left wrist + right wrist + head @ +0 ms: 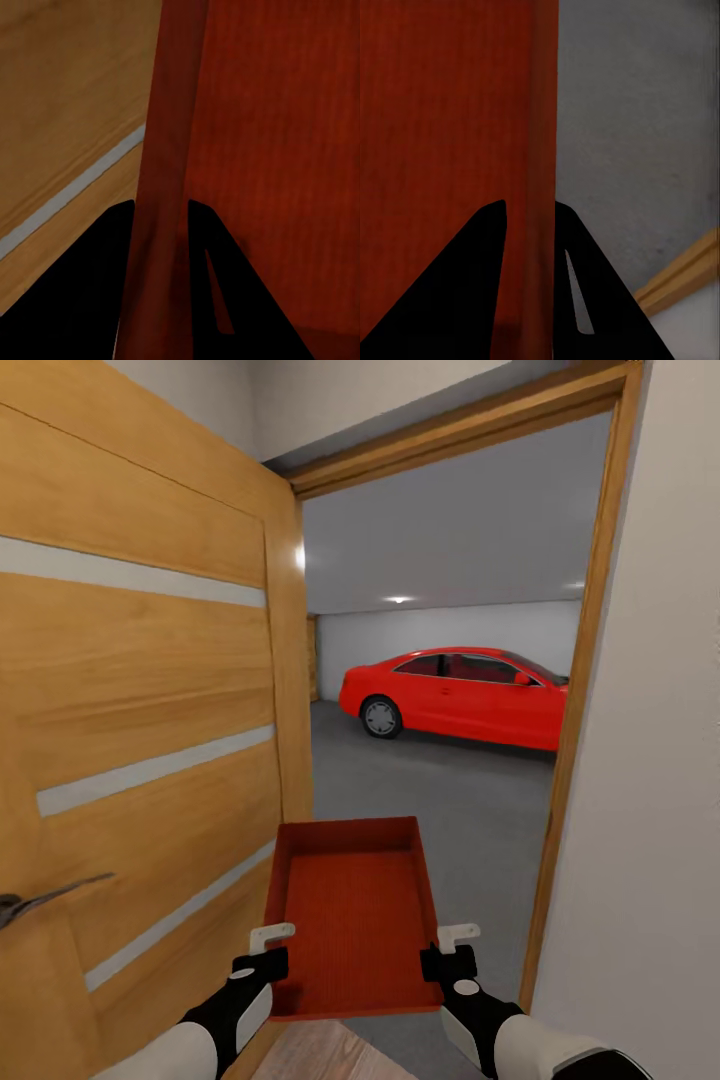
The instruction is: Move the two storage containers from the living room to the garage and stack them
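Observation:
One orange-red storage container [350, 910] hangs level in front of me in the doorway, open top up and empty. My left gripper [262, 960] is shut on its left wall [161, 187], and my right gripper [447, 958] is shut on its right wall [540, 187]. Each wrist view shows a thin red wall pinched between two dark fingers [90, 285] [457, 285]. Beyond the doorway lies the garage with its dark grey concrete floor [440, 780].
An open wooden door [140, 740] with pale stripes and a metal handle [40, 900] stands close on my left. A white wall [650, 760] and the wooden door frame [570, 740] bound the right. A red car [460, 695] is parked deep in the garage.

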You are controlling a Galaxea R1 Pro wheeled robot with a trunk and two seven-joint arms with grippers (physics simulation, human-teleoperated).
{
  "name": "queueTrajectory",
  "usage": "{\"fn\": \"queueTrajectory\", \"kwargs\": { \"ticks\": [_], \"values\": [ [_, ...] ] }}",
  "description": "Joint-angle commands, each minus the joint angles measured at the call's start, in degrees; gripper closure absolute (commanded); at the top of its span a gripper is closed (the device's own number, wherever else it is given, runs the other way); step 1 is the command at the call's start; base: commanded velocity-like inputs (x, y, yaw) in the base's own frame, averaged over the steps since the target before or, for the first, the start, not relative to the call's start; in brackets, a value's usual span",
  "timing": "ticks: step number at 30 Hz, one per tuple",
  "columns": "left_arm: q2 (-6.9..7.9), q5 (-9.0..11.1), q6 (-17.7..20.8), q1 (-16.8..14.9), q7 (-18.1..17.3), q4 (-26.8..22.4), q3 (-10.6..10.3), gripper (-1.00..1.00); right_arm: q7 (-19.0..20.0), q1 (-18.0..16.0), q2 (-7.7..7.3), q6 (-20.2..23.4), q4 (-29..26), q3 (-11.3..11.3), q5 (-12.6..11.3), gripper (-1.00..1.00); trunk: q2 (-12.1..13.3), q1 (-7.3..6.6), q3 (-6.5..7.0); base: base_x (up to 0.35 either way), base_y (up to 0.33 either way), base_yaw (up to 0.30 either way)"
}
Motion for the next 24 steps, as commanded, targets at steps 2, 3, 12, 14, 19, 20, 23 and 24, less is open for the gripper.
{"fn": "queueTrajectory", "kwargs": {
  "ticks": [2, 3, 12, 14, 19, 20, 23, 24],
  "values": [
    [3.46, 0.35, -5.23, -0.01, -4.16, -0.2, -0.35, 1.0, 0.12, -0.06, 0.05, 0.06, 0.16, -4.22, -0.09, 1.0, -0.07, 0.03, -0.04, 0.175, 0.151, -0.276],
    [3.46, 0.35, -5.18, -0.01, -4.15, -0.16, -0.32, 1.0, 0.12, -0.07, 0.05, 0.06, 0.16, -4.22, -0.08, 1.0, -0.07, 0.03, -0.01, 0.175, 0.149, -0.276],
    [3.46, 0.37, -4.99, -0.01, -4.05, 0.1, -0.21, 1.0, 0.12, -0.08, 0.05, 0.06, 0.16, -4.22, -0.11, 1.0, -0.07, 0.03, 0.27, 0.08, 0.065, -0.275],
    [3.46, 0.37, -5.01, -0.01, -4.0, 0.11, -0.21, 1.0, 0.12, -0.1, 0.05, 0.06, 0.16, -4.22, -0.09, 1.0, -0.07, 0.03, 0.33, 0.004, 0.003, -0.275],
    [3.46, 0.37, -5.02, -0.01, -3.96, -0.01, -0.21, 1.0, 0.12, -0.09, 0.05, 0.06, 0.16, -4.22, -0.08, 1.0, -0.07, 0.03, 0.48, 0.001, 0.001, -0.275],
    [3.46, 0.37, -5.02, -0.01, -3.96, -0.04, -0.18, 1.0, 0.12, -0.09, 0.05, 0.06, 0.16, -4.22, -0.08, 1.0, -0.07, 0.03, 0.51, 0.0, 0.0, -0.275],
    [3.46, 0.37, -5.02, -0.01, -3.92, -0.13, -0.16, 1.0, 0.12, -0.06, 0.05, 0.06, 0.16, -4.22, -0.07, 1.0, -0.07, 0.03, 0.6, 0.002, 0.0, -0.275],
    [3.46, 0.37, -5.02, -0.01, -3.9, -0.14, -0.16, 1.0, 0.12, -0.06, 0.05, 0.06, 0.16, -4.22, -0.07, 1.0, -0.07, 0.03, 0.63, 0.039, 0.0, -0.275]
  ]
}}
